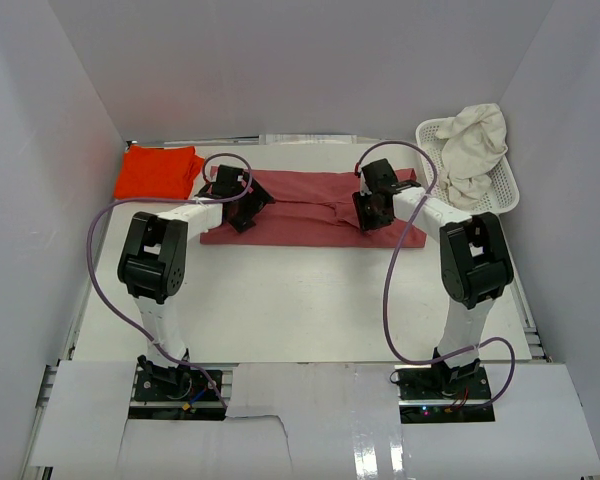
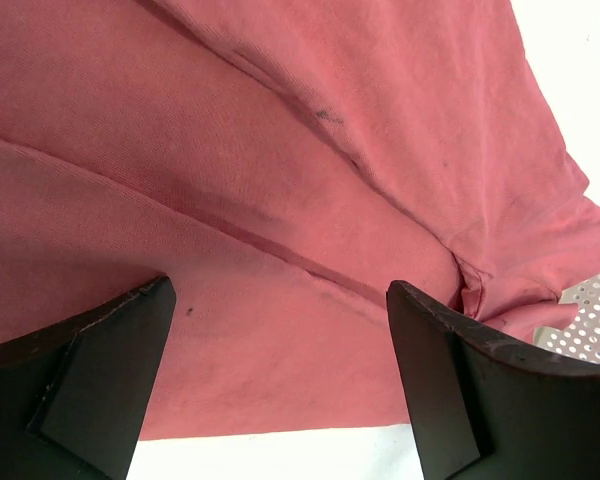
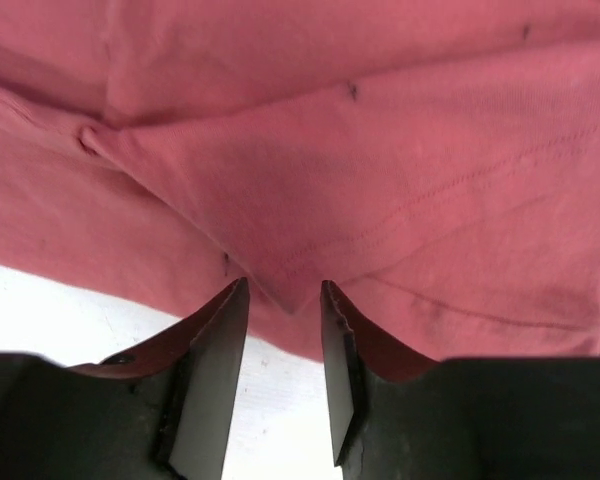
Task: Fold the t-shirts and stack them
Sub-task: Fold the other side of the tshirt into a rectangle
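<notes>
Far left, rear of the table (image 1: 300, 295): orange-red t-shirt (image 1: 158, 171), folded into a flat rectangle, lying close to the next garment; contact between the two not determinable.

Next along: left gripper (image 2: 278, 292), jaws spread wide, nothing between them, poised over the left part of the dusty rose-red t-shirt (image 1: 315, 205). Fingertips close above the cloth; touching or not, cannot tell.

Centre: said rose-red t-shirt spread across the table as a long, wide band, folded over on itself, with seams and creases running lengthwise. Near edge straight, bare table in front.

Right of centre: right gripper (image 3: 285, 292), jaws parted by a narrow gap only. Pointed corner of a folded layer at the mouth of that gap, not pinched, white table visible between the fingers.

Far right, rear corner: white lattice basket (image 1: 508, 195), with the cream-white t-shirt (image 1: 475, 150) bunched inside and heaped above the rim, unfolded.
</notes>
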Motion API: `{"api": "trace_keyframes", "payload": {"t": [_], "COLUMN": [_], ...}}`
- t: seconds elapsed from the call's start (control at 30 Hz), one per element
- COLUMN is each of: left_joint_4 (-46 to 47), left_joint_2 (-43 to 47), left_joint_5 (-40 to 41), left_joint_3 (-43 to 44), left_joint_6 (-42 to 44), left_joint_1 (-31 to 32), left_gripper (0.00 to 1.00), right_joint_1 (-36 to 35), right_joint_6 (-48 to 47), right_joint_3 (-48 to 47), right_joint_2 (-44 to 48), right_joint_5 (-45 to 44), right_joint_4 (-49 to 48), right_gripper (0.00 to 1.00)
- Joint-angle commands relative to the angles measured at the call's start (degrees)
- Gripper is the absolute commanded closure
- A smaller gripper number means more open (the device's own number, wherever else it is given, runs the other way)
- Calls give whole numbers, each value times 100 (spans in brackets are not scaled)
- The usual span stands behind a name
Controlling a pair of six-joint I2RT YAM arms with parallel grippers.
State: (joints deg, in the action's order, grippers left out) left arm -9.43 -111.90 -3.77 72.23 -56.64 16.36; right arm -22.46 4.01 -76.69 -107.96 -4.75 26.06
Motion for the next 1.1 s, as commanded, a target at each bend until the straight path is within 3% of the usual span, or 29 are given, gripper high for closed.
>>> {"api": "trace_keyframes", "payload": {"t": [0.0,0.1,0.27,0.5,0.87,0.97,1.07], "left_joint_4": [-59,-59,-59,-85,-85,-85,-68], "left_joint_2": [63,63,80,98,72,54,45], "left_joint_5": [52,78,87,104,87,52,52], "left_joint_3": [169,160,143,151,178,204,204], "left_joint_6": [4,4,4,4,13,4,13], "left_joint_1": [34,34,34,34,34,34,34], "left_gripper": [2,2,2,2,2,2,2], "right_joint_1": [-31,-39,-39,-48,-57,-48,-48], "right_joint_6": [-85,-85,-15,3,30,38,30], "right_joint_3": [-303,-365,-286,-163,-119,-206,-425], "right_joint_2": [-154,-242,-182,-120,-278,-295,-322], "right_joint_5": [-34,1,89,97,-69,-105,-113], "right_joint_4": [-119,-58,-119,-189,-154,-137,-67], "right_gripper": [62,66,55,56,76,91,92]}}
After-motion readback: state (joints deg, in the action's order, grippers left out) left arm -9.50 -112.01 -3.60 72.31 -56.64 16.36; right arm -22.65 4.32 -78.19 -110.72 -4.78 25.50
